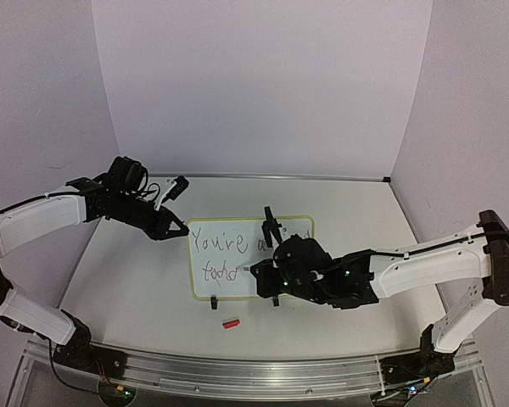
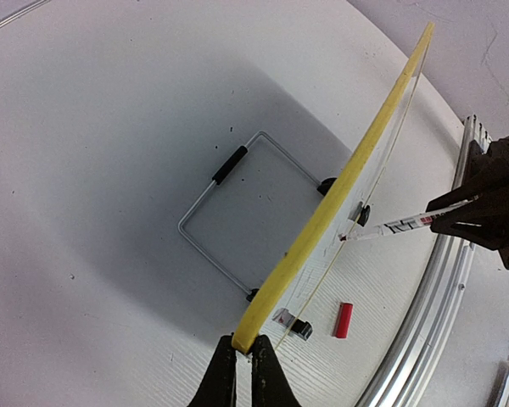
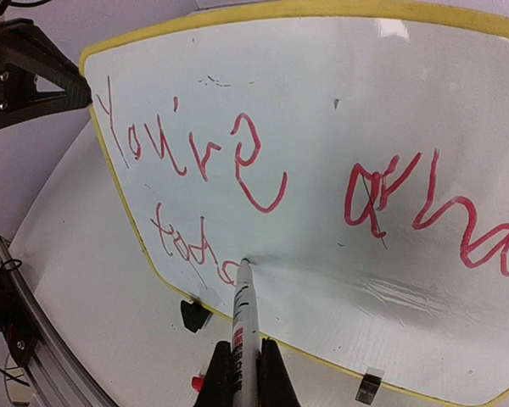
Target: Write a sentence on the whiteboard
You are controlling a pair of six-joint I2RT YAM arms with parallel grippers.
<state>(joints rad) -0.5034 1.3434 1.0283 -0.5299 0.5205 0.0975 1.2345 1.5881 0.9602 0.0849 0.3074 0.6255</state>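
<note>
The whiteboard (image 1: 237, 259) with its yellow frame stands tilted on two black clip feet in the table's middle. My left gripper (image 1: 180, 230) is shut on its left yellow edge (image 2: 322, 220). My right gripper (image 1: 267, 273) is shut on a white marker (image 3: 243, 339); the marker's tip touches the board in the lower line. The sentence (image 3: 237, 161) is in red marker: "You're" and part of a second word on the top line, "toda" below it (image 3: 191, 246). The right arm hides part of the top line in the top view.
A red marker cap (image 1: 230, 323) lies on the table in front of the board, also in the left wrist view (image 2: 344, 320). A wire stand (image 2: 237, 212) props the board from behind. The aluminium rail (image 1: 237, 365) runs along the near table edge.
</note>
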